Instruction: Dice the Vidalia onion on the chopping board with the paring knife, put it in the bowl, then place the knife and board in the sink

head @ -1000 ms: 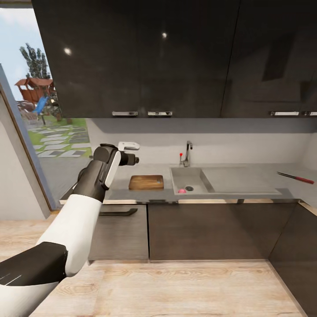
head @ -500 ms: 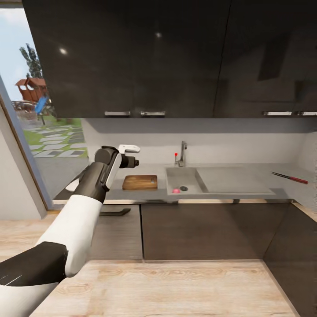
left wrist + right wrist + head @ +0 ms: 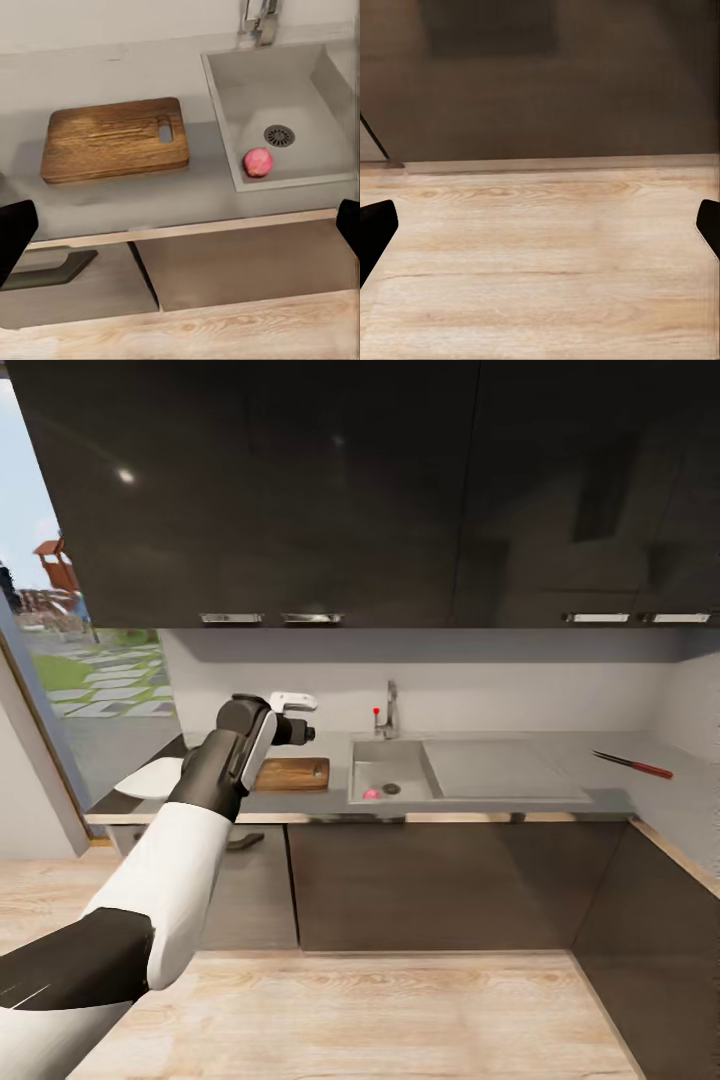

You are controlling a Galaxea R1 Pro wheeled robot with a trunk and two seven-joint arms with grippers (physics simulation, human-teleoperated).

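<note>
Our left gripper (image 3: 180, 225), fingers spread wide and empty, hangs short of the counter; the small round pinkish-red onion (image 3: 257, 162) lies ahead in the rectangular steel sink (image 3: 330, 82), beside the brown wooden chopping board (image 3: 112, 139).

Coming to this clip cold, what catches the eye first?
The raised left arm stands out in front of the countertop. Behind it lies the chopping board, and a pink-red onion sits in the sink beside the drain. A red-handled knife lies far right.
</note>
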